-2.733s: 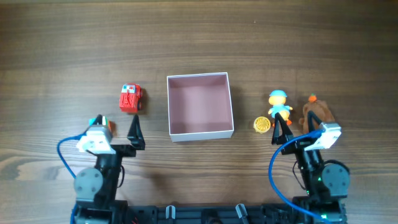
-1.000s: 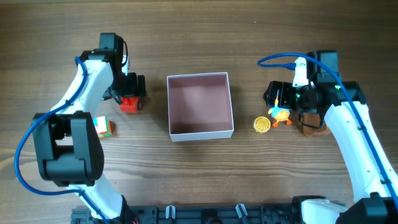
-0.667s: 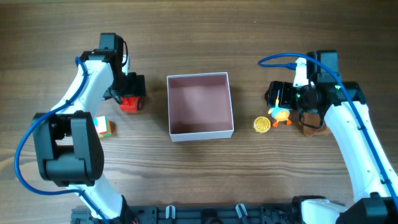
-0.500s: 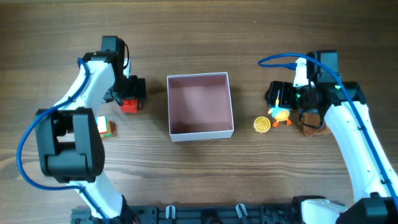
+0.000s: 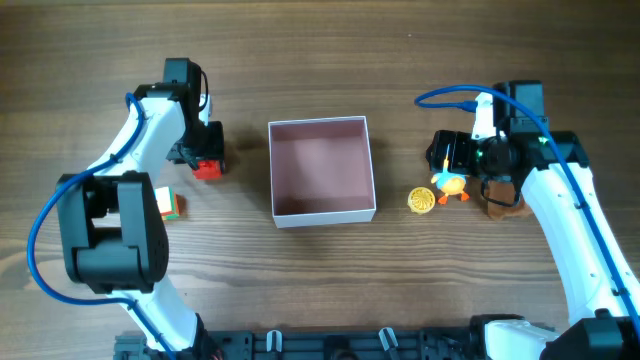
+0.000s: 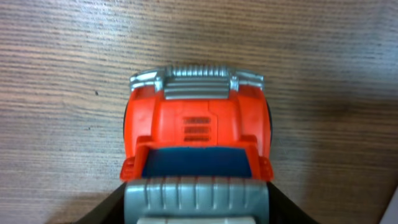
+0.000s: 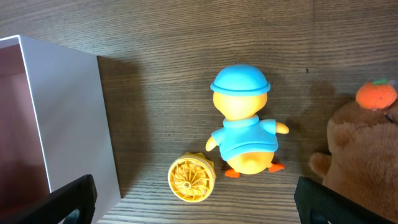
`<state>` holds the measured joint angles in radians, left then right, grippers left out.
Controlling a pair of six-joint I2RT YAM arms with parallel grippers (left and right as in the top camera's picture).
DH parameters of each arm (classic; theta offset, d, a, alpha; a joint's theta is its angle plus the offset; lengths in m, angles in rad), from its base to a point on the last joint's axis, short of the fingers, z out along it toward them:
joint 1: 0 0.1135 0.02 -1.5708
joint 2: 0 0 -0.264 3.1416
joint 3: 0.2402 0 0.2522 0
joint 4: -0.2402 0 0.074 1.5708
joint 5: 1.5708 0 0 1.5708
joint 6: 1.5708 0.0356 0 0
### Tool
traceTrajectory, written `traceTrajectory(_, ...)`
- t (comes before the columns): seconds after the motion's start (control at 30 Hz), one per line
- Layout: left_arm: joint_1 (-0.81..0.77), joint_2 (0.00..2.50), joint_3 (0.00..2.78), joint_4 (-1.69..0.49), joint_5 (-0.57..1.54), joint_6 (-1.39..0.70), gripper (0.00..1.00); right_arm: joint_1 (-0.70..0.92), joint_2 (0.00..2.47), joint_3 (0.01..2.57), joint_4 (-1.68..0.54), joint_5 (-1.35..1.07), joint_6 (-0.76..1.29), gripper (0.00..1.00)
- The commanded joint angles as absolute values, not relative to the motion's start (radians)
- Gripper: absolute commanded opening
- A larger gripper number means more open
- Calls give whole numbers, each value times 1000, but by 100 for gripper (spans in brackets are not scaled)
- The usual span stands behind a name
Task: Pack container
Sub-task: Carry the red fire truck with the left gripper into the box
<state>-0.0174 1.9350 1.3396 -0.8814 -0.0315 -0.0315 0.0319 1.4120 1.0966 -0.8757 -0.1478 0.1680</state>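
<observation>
Container (image 5: pixel 320 165) upright, pink floor showing, red truck (image 5: pixel 206 168) left, duck (image 5: pixel 450 183) right

A brown wood-grain tabletop (image 5: pixel 320 60) carries six things. Near its middle sits the square container (image 5: pixel 326 214), white-walled and pink inside. Left of it stands a red toy truck (image 5: pixel 207 168) with a grey grille and a blue windscreen. Lower in the overhead view lies a small white, orange and green block (image 5: pixel 167 205). Right of the container lie a yellow ridged disc (image 5: pixel 421 200) and, just beside it, a blue-capped duck figure (image 5: pixel 450 184) — then a brown plush toy (image 5: pixel 503 205) topped with an orange ball.
</observation>
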Motion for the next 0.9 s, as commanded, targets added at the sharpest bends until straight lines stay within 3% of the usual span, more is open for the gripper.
traceTrajectory(0.0,-13,1953,1326,-887,-27,-30,42,35,1417,1124,-875,-126,183,100)
traceTrajectory(0.2,-13,1953,1326,-888,-27,-30,36,35,1417,1124,-875,-122,183,100)
traceTrajectory(0.4,-16,1950,1330,-911,-26,-34,5,35,1417,1124,-874,-123,183,100)
traceTrajectory(0.63,-53,1789,1371,-948,15,-101,4,35,1417,1124,-873,-123,184,100)
traceTrajectory(0.87,-318,1549,1435,-939,10,-233,4,35,1417,1124,-873,-123,186,100)
